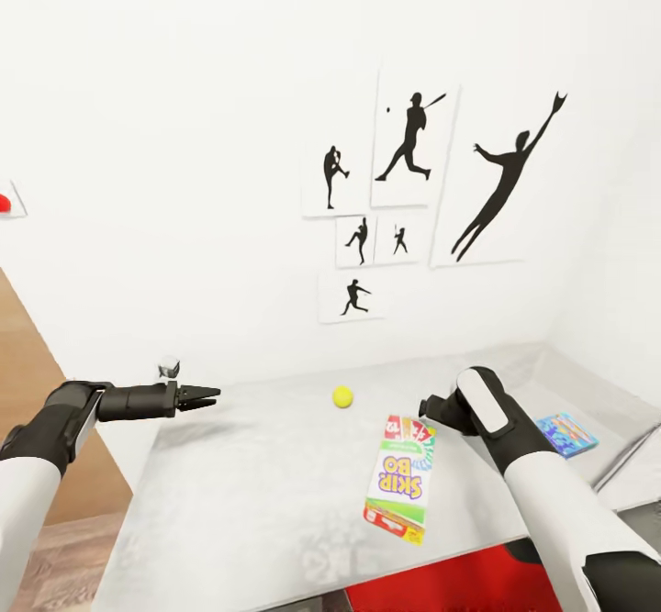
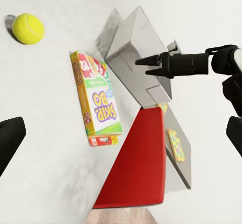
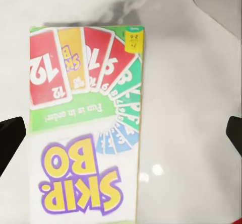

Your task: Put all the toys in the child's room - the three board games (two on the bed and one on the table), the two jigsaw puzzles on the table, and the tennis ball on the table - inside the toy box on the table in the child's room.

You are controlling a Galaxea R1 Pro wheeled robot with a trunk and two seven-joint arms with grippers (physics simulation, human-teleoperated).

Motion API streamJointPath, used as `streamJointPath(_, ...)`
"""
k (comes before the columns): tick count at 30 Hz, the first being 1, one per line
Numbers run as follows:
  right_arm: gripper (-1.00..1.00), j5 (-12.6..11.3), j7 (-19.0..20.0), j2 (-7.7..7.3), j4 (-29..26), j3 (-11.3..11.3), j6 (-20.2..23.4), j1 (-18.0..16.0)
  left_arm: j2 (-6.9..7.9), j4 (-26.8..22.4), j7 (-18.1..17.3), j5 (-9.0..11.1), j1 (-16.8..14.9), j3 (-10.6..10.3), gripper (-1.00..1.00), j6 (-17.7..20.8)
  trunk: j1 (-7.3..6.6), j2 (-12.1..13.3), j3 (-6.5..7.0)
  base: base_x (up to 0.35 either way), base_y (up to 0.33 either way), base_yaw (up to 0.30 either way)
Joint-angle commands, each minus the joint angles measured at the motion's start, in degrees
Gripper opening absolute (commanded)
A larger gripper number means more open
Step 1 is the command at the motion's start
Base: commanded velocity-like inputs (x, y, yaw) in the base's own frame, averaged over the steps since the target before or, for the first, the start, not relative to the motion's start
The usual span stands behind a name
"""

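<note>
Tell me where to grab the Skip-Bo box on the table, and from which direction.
Probably from above, across its two long edges. The Skip-Bo box lies flat on the table, lid up, bare table beside both long edges, and the right gripper hangs open above it.

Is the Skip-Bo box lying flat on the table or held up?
Lying flat: the Skip-Bo box rests lid-up on the table. In the left wrist view the right tool is apart from it.

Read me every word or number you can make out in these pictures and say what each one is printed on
"SKIP-BO": big purple and yellow letters on the lid of the large board game.
"12": on its red card pictures.
"Fun is in order!": on its green band, faint.
"SKIP-BO": on its yellow long side edge, in the left wrist view.
Small blue board game: print too blurred to read.
</note>
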Motion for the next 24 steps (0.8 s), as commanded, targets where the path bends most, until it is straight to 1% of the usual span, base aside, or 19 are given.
streamJointPath(1,1.00,-0.6,-0.6,-0.06,0.0,0.3,-0.2,-0.1,-0.02,-0.1,-0.5,-0.6,0.0,0.2,1.00,0.6,0.04,-0.1,-0.22,0.000,0.000,-0.167)
streamJointPath(7,1.00,-0.6,-0.4,0.00,0.2,0.4,-3.3,-0.1,-0.04,-0.1,-0.5,-0.6,0.0,0.2,1.00,0.6,0.04,-0.1,-0.72,0.000,0.000,-0.152)
streamJointPath(14,1.00,-0.6,0.0,0.12,0.2,0.4,-4.0,-0.2,-0.04,-0.1,-0.5,-0.6,0.0,0.2,1.00,0.6,0.04,-0.1,-1.33,0.000,0.000,-0.118)
streamJointPath(17,1.00,-0.6,0.1,0.36,0.1,0.4,-4.0,-0.2,-0.02,-0.1,-0.5,-0.6,0.0,0.2,1.00,0.6,0.04,-0.1,-1.57,0.000,0.000,0.030)
streamJointPath(24,1.00,-0.7,0.2,0.76,0.1,0.4,-4.1,-0.2,-0.04,-0.1,-0.5,-0.6,0.0,0.2,1.00,0.6,0.04,-0.1,-1.75,0.000,0.000,0.121)
